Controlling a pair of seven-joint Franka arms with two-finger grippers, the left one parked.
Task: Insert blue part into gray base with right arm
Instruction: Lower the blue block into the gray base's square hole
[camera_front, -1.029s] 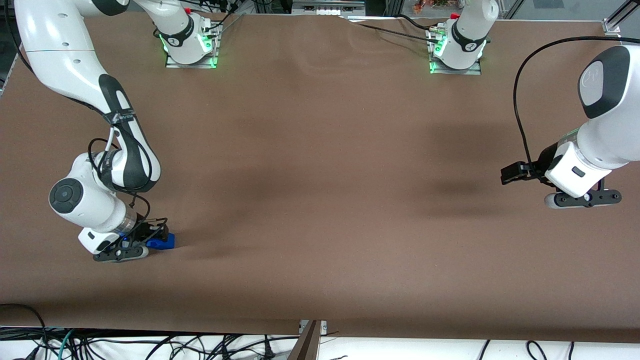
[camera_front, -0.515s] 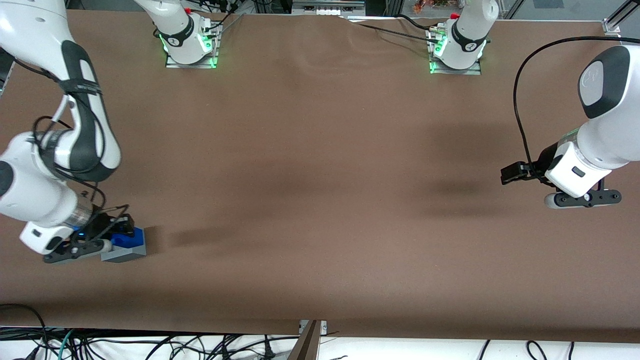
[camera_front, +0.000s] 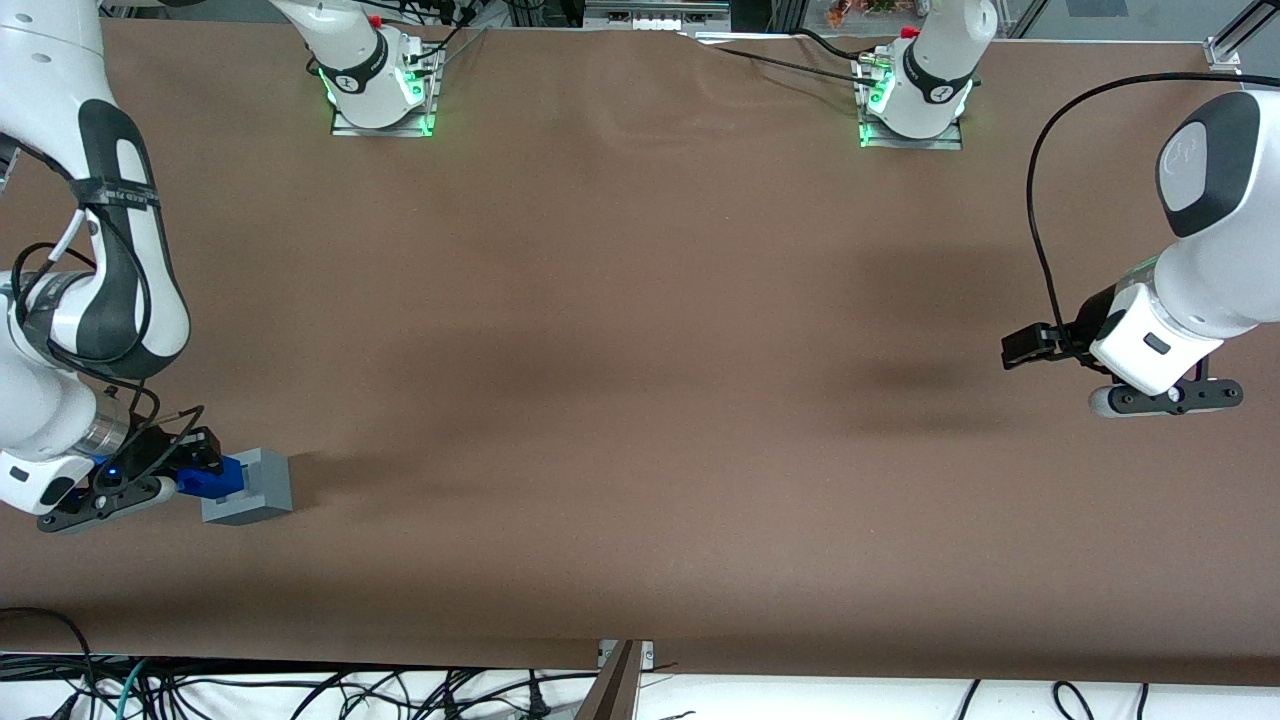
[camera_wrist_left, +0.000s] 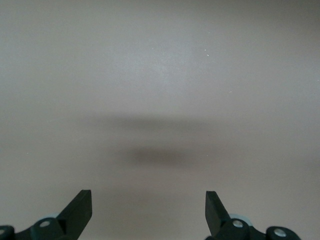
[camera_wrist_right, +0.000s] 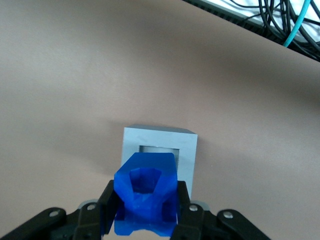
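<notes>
Black fingers (camera_wrist_right: 111, 202) clamp the blue part (camera_wrist_right: 146, 192) from both sides, and the gripper (camera_wrist_right: 145, 210) has it firmly pinched, with the notched end poking out past the fingertips. That end points straight at the gray base (camera_wrist_right: 159, 150), whose square recess faces the block. From the front, the gripper (camera_front: 190, 470) sits low at the working arm's end of the table (camera_front: 640, 420), the blue part (camera_front: 212, 482) up against the gray base (camera_front: 252, 488); whether it has entered the recess I cannot tell.
</notes>
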